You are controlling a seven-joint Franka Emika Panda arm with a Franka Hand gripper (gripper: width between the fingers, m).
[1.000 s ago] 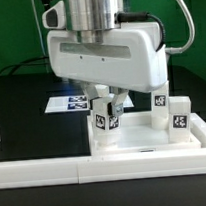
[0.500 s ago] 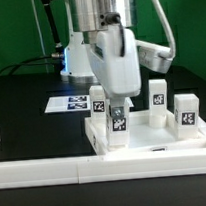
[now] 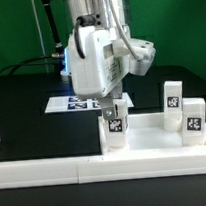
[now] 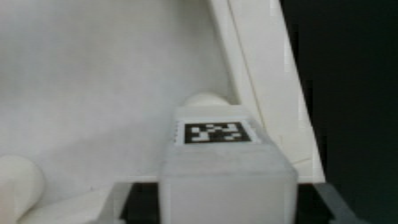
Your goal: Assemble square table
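Note:
My gripper is shut on a short white leg that stands upright at a near corner of the square table's white slab, toward the exterior view's left. In the wrist view the leg fills the space between my dark fingers, its tag facing the camera, with the slab beneath it. Two more tagged legs stand upright on the slab at the exterior view's right. The socket under the held leg is hidden.
The long white border wall runs along the front and up the right side, with the slab resting against it. The marker board lies on the black table behind the gripper. A rounded white shape shows beside the held leg.
The gripper has turned about its upright axis while holding the leg. The slab and its two standing legs have shifted toward the exterior view's right.

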